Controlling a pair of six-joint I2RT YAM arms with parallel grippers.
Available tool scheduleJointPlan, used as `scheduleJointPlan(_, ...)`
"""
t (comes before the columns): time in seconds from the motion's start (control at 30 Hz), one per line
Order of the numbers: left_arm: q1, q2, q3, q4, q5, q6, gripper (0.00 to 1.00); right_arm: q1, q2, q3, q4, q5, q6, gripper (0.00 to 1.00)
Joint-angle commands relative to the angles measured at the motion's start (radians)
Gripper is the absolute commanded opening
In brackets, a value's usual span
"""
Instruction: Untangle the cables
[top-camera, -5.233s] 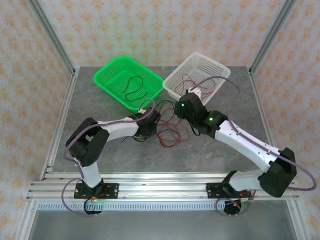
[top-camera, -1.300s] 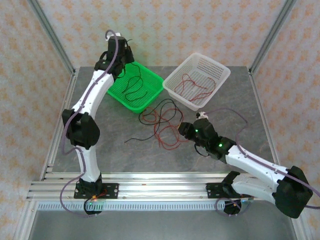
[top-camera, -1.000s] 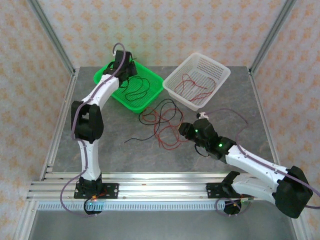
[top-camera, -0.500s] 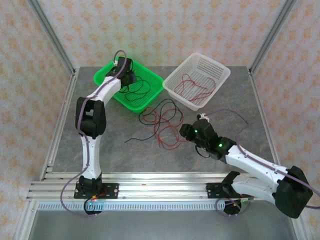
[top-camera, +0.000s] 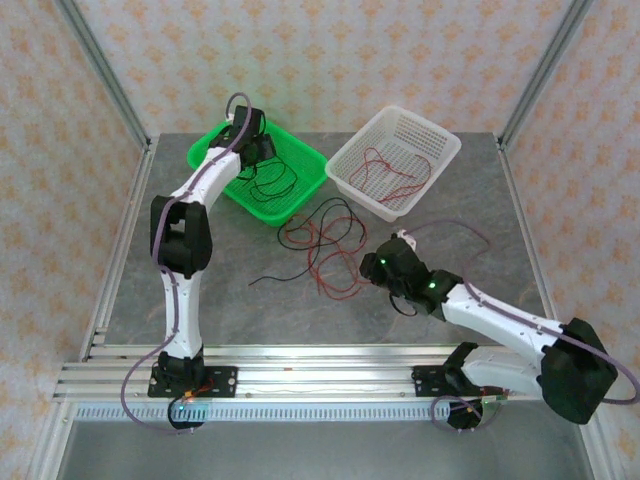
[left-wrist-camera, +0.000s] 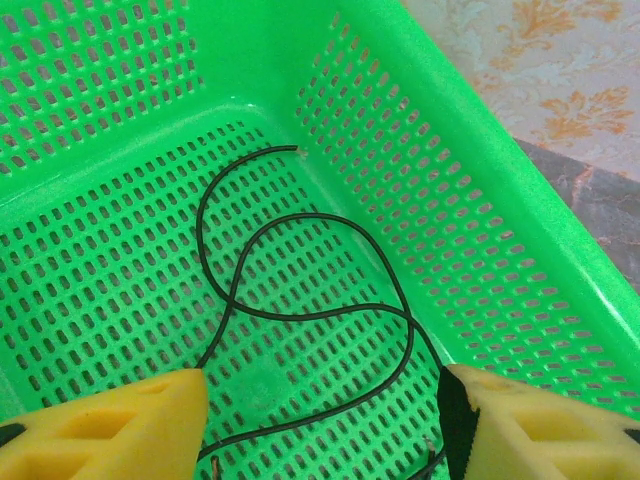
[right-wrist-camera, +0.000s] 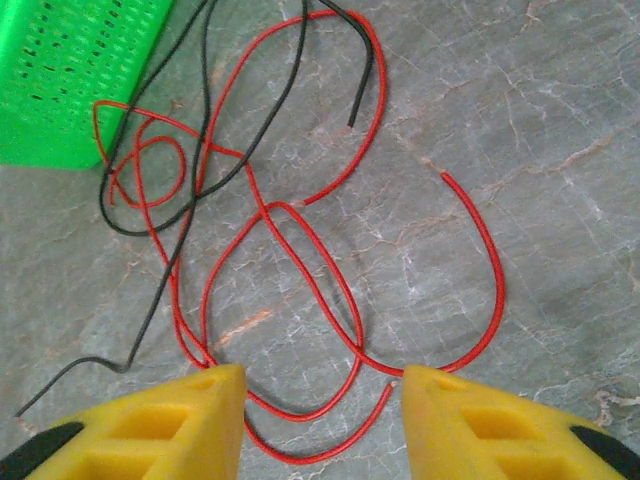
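Note:
A tangle of thin red and black cables (top-camera: 325, 245) lies on the table in front of the two baskets. My right gripper (top-camera: 372, 265) hovers low at the tangle's right edge. In the right wrist view it is open (right-wrist-camera: 322, 385), with loops of red cable (right-wrist-camera: 501, 285) on the table between and beyond the fingers, and a black cable (right-wrist-camera: 172, 275) to the left. My left gripper (top-camera: 255, 150) is above the green basket (top-camera: 215, 155). Its jaws (left-wrist-camera: 325, 400) stand open over a loose black cable (left-wrist-camera: 310, 316) lying on the basket floor.
A white basket (top-camera: 435, 140) at the back right holds red cables (top-camera: 390, 170). The green basket's wall (left-wrist-camera: 480, 200) rises close to the right of my left fingers, and its corner (right-wrist-camera: 70, 80) shows in the right wrist view. Metal frame posts stand at the table's back corners.
My left gripper has moved up and across to the green basket and opened, leaving the black cable on its floor. My right arm has edged closer to the tangle, still open.

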Motion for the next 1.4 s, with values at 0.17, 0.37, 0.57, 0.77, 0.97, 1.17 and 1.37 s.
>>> scheduleJointPlan(0.17,-0.055,-0.267,-0.137,-0.005,-0.017,-0.005,0.64,0.007,0.166,0.094,-0.034,0.043,-0.060,0.44)
scheduleJointPlan(0.37,-0.102,-0.471,-0.323,0.052,-0.013,-0.032,0.64,0.007,0.310,0.162,-0.019,0.047,-0.127,0.42)
scheduleJointPlan(0.57,-0.131,-0.624,-0.471,0.081,0.003,-0.051,0.65,0.004,0.441,0.237,-0.010,0.067,-0.169,0.38)
scheduleJointPlan(0.77,-0.149,-0.750,-0.615,0.116,0.014,-0.078,0.65,-0.005,0.538,0.280,0.015,0.081,-0.176,0.33)
scheduleJointPlan(0.97,-0.151,-0.823,-0.675,0.123,0.018,-0.093,0.65,-0.013,0.605,0.306,0.033,0.106,-0.178,0.26)
scheduleJointPlan(1.17,-0.153,-0.860,-0.699,0.123,0.020,-0.102,0.65,-0.013,0.616,0.296,0.062,0.112,-0.167,0.01)
scheduleJointPlan(1.37,-0.156,-0.875,-0.702,0.106,0.019,-0.097,0.65,-0.011,0.487,0.306,0.044,0.065,-0.196,0.00)
